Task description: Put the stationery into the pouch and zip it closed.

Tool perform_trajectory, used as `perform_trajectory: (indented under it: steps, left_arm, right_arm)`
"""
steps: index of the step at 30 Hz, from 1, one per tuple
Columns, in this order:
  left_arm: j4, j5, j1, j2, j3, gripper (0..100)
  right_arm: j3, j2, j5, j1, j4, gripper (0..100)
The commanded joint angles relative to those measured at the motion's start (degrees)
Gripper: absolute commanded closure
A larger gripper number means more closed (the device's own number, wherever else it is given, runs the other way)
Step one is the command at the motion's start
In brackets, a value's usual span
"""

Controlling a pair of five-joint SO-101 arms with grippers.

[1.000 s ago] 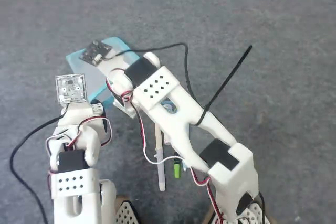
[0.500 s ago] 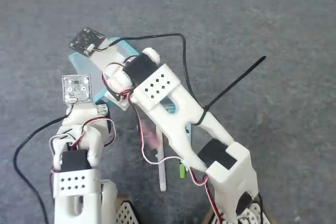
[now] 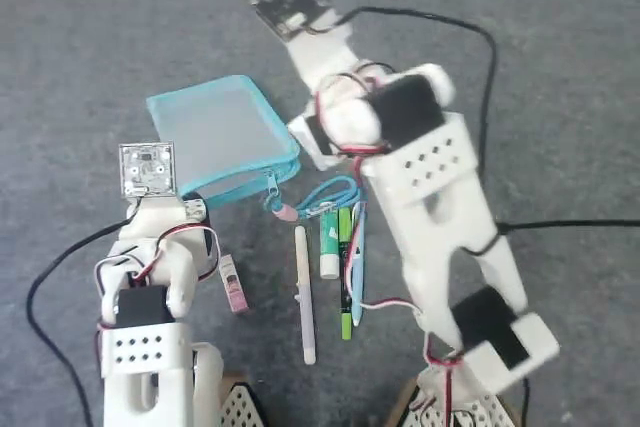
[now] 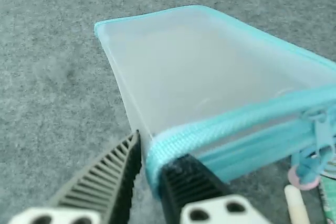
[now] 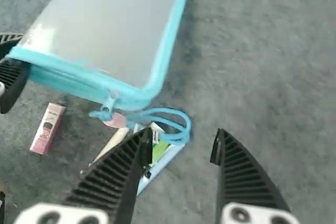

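Your left gripper [image 4: 149, 153] sits at the near corner of the pouch [image 3: 215, 132], jaws drawn close around the teal zip edge [image 4: 236, 121]. It looks like a pinch on that corner, a sensible anchor so the bag cannot slide while it is loaded. The pouch tilts up off the grey mat [image 3: 560, 97] at that corner, its zip side turned towards the stationery; whether the zip is open is hard to tell. None of the stationery is inside yet. Just beside your left arm lies a small pink box [image 3: 233, 283]. Further right, a white pen [image 3: 304, 297] and a tight bunch of markers [image 3: 343, 267] lie roughly parallel, their tips towards the pouch. A blue loop [image 3: 325, 197] curls between them and the zip. Your right gripper [image 5: 182, 135] hangs high beyond the markers and the loop with its jaws partly open and nothing between them. The markers touch one another, so you will likely need a narrow approach to lift one without dragging its neighbours
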Motion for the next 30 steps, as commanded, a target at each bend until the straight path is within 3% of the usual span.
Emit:
perform_trajectory:
  steps: [1,5,10,16,20,23,30]
  left_arm:
    - [-0.7,0.0,0.3,0.3,-2.4,99]
    - [-0.6,0.1,0.3,0.3,-2.4,99]
    - [-0.6,0.1,0.3,0.3,-2.4,99]
    - [-0.6,0.1,0.3,0.3,-2.1,99]
    - [-1.1,0.0,0.4,0.3,-1.5,99]
    - [-1.1,0.0,0.6,0.3,-1.5,99]
    - [-1.1,-0.2,0.4,0.3,-1.6,99]
  right_arm:
    - [9.6,-8.6,-0.4,3.6,1.0,81.8]
    - [25.1,-19.6,-0.3,6.8,-5.6,82.0]
    - [52.5,-35.1,-0.7,5.3,-15.0,82.0]
    - [83.4,-36.6,-0.7,2.9,-34.9,82.0]
    - [90.2,-35.9,-1.3,5.6,-40.5,82.0]
    - [92.6,-35.9,-5.9,5.3,-41.9,81.9]
    - [94.2,-35.7,-8.0,-3.1,-41.5,82.2]
